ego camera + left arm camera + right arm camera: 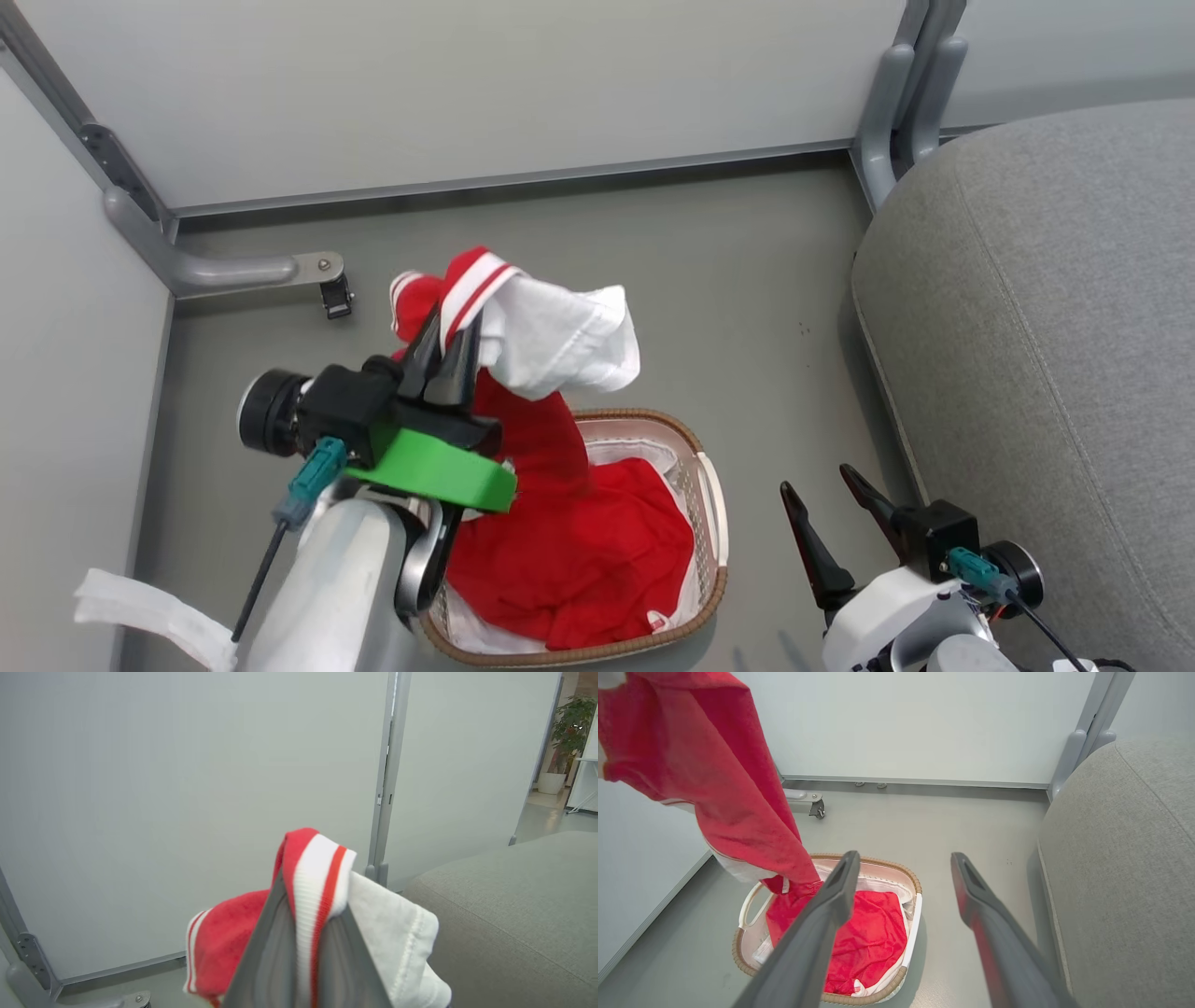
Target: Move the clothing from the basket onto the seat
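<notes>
Left gripper (456,329): clenched on the clothing (574,546). We note the two fingers pinching a red-and-white striped cuff (317,877), held up above the left end of the basket (644,415).
Clothing: partly lifted. From the grip a white sleeve (560,341) flops to the right, and a band of red cloth runs down into the basket. The rest lies heaped inside, over the white liner (635,453).
Basket: on the grey floor (728,280), between the two arms in the head view. We see a strip of floor between it and the seat (1046,327).
Seat: grey, at the right, apart from the clothing.
Right gripper (815,481): released, fingers spread wide, low, right of the basket and just beside the seat's front edge.
Right wrist view: the red cloth hangs from the upper left down into the basket, passing behind one of this gripper's fingers. We cannot tell whether the two touch.
Surroundings: pale panels (467,84) on grey posts behind. A castor (336,297) on a post's foot stands on the floor beyond the basket.
</notes>
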Tool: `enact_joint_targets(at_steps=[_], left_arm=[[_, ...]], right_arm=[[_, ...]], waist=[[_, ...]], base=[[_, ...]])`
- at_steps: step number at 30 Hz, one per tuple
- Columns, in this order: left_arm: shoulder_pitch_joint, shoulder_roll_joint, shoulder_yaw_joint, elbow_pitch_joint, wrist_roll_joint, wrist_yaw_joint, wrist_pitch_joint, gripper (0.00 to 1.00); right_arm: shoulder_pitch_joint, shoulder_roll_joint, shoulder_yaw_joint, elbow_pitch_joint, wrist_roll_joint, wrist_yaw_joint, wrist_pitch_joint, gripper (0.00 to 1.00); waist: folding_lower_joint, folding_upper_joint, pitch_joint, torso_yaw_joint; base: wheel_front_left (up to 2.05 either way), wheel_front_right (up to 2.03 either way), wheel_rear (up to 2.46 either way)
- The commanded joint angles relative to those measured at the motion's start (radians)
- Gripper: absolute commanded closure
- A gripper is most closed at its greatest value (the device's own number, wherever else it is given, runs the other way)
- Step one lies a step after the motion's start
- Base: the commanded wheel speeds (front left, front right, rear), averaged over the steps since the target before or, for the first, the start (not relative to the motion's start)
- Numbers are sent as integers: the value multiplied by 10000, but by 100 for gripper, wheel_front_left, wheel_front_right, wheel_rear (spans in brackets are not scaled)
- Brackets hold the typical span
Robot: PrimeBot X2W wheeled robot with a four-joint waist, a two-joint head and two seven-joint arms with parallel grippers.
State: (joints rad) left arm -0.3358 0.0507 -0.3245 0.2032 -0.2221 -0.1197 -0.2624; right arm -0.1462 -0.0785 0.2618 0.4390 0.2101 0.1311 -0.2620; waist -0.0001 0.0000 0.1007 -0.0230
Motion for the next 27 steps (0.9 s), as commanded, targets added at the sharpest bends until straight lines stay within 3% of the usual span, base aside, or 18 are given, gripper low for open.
enact_joint_targets(at_steps=[1,14,27], left_arm=[[-287,16,-18,-291,-48,-24,-35,100],[-1071,14,-44,-2010,-869,37,-23,100],[-645,13,-735,-1878,-1062,63,-23,100]], right_arm=[[153,-15,13,16,-4,-7,-44,0],[242,-200,820,61,-3,-7,-44,0],[-1766,-505,3104,-888,268,-7,-44,0]], waist=[[1,0,-182,7],[1,0,-416,-129],[1,0,-456,1]], base=[[0,0,0],[0,0,0],[0,0,0]])
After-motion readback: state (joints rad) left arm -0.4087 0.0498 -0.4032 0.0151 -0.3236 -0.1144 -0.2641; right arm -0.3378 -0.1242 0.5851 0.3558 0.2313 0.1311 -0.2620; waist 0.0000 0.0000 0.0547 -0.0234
